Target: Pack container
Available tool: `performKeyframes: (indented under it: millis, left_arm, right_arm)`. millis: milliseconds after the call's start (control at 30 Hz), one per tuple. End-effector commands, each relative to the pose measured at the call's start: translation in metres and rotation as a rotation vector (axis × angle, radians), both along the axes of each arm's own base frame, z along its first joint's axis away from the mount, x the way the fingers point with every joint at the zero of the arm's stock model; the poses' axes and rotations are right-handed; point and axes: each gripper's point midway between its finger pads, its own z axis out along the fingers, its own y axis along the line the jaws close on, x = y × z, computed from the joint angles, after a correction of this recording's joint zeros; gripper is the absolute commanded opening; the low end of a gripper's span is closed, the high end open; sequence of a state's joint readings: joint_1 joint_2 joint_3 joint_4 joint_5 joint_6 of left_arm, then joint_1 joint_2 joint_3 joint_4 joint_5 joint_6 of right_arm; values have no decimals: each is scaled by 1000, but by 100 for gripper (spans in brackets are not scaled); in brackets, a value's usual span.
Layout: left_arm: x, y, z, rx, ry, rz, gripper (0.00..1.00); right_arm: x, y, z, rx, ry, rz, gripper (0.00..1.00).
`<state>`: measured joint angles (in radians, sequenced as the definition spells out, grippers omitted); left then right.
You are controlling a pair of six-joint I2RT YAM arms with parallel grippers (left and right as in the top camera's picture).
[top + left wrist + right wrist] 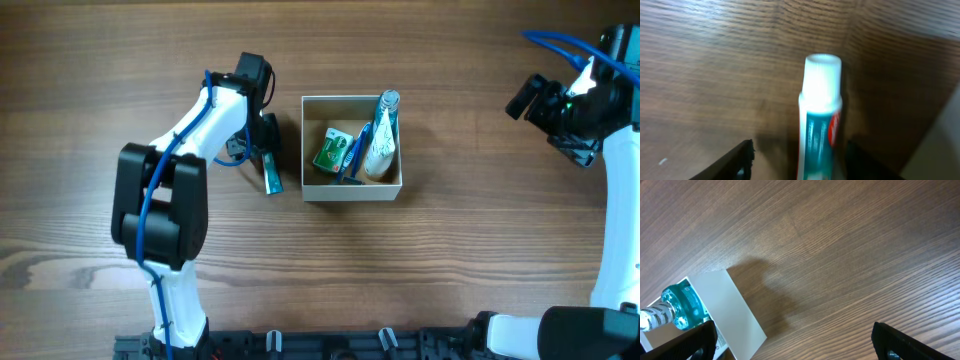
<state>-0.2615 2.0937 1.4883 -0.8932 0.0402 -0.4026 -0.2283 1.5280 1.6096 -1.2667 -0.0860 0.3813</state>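
Container: sitting mid-table between the two arms, open top facing up, white walls, tan inside.
Contents: green packet is lying on the left of the floor, a thin blue item is lying just beside it, and a white tube is lying on the right. A clear blue bottle is leaning with its cap over the far rim.
Left gripper: hovering just beside the container's left wall, outside the box.
Toothpaste tube: teal with a white cap, sitting between the left fingers, cap pointing away from the wrist camera. Overhead I'm seeing it left of the container, not in it.
Left grip: one finger is looking close against the tube and the other is showing a gap, so I can't tell whether it's clamping.
Right gripper: fingers are standing wide apart with nothing between them, hanging over the bare wooden table well right of the container. Its camera is catching the box's white wall and the bottle in the lower-left corner.
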Motion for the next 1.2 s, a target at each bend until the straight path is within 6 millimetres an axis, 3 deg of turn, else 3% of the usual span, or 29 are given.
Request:
performKeyframes:
  millis: [0, 67, 133, 233, 267, 367, 433, 500, 533, 600, 633, 733, 833, 867, 900, 933, 967, 1067, 1100, 1167]
  left_arm:
    - [-2, -7, -16, -36, 34, 22, 56]
    - [-3, -7, -18, -34, 42, 23, 43]
    - [-4, -7, -18, -35, 42, 29, 14]
    - [-5, -7, -4, -39, 25, -27, 7]
    - [0, -9, 24, -49, -25, -58, 6]
    - [8, -13, 80, -76, -139, -68, 6]
    - [9, -24, 133, -114, -269, -98, 9]
    - [9, -62, 198, -173, -495, -264, 8]
    - [7, -83, 214, -178, -574, -374, 8]
    - [4, -107, 220, -161, -630, -493, 8]
    - [4, -118, 214, -121, -642, -545, 8]
    - [11, -142, 165, -48, -573, -589, 7]
    - [13, -147, 119, -24, -475, -599, 6]
    - [12, -146, 110, -18, -454, -602, 16]
    - [12, -146, 108, -17, -450, -603, 36]
    - [9, -145, 115, -18, -453, -604, 84]
    - [5, -142, 133, -22, -468, -601, 100]
    - [-6, -123, 179, -22, -502, -577, 100]
    - [-12, -103, 204, -9, -520, -511, 100]
    - [-19, -55, 232, 46, -540, -307, 100]
  right_arm:
    - [2, -1, -3, 7, 8, -13, 100]
    - [2, -1, -3, 7, 8, -13, 100]
    - [2, -1, -3, 8, 8, -13, 100]
    - [2, -1, -3, 7, 8, -13, 100]
    - [2, -1, -3, 7, 8, -13, 100]
    - [2, -1, -3, 7, 8, -13, 100]
    - [2, -1, -3, 7, 8, -13, 100]
    - [2, -1, -3, 7, 8, -13, 100]
    - [2, -1, -3, 7, 8, -13, 100]
    - [2, -1, -3, 7, 8, -13, 100]
    - [2, -1, -3, 7, 8, -13, 100]
    - [2, -1, -3, 8, 8, -12, 100]
    - [2, -1, -3, 7, 8, -13, 100]
    - [2, -1, -3, 7, 8, -13, 100]
    - [2, -1, -3, 8, 8, -13, 100]
    - [2, -1, -3, 7, 8, -13, 100]
    - [2, -1, -3, 7, 8, -13, 100]
    - [2, -1, -3, 7, 8, -13, 100]
    - [2, -1, -3, 7, 8, -13, 100]
    - [2, -1, -3, 7, 8, -13, 100]
